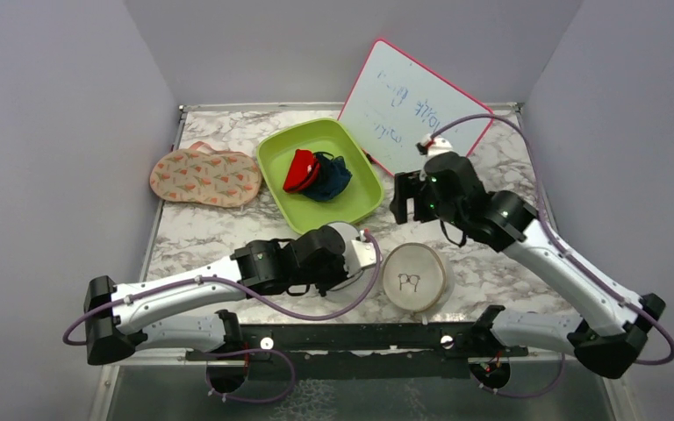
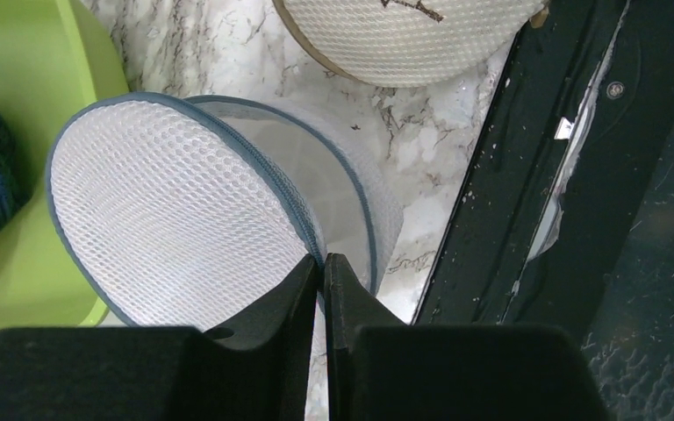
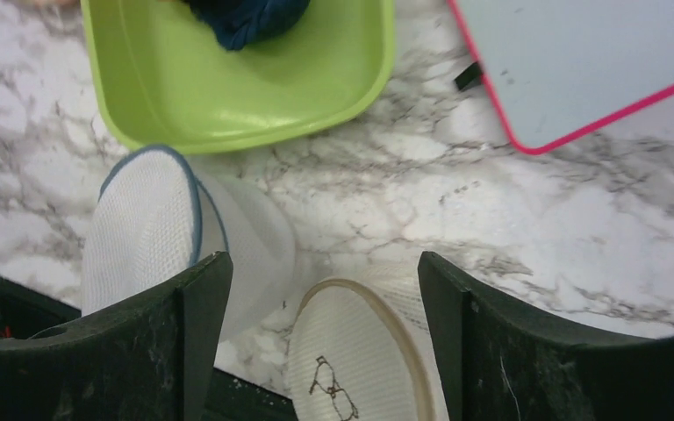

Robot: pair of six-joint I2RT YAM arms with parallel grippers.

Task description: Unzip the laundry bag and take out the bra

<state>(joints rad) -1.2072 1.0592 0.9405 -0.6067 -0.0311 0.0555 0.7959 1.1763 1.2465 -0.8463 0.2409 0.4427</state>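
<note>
The laundry bag (image 1: 354,248), a white mesh drum with a grey-blue zip rim, stands upright on its base near the table's front. It also shows in the left wrist view (image 2: 175,202) and the right wrist view (image 3: 136,237). My left gripper (image 2: 323,261) is shut on the bag's blue rim; in the top view (image 1: 344,260) it is pressed against the bag. My right gripper (image 1: 408,198) is open and empty, hovering above the table behind the bag; its jaws stand wide apart in its wrist view (image 3: 325,267). No bra shows inside the bag.
A beige mesh disc (image 1: 414,278) marked with black glasses lies right of the bag. A green tray (image 1: 281,158) holds red and blue cloth. A peach patterned cloth item (image 1: 204,177) lies at the back left. A pink-edged whiteboard (image 1: 412,105) leans at the back.
</note>
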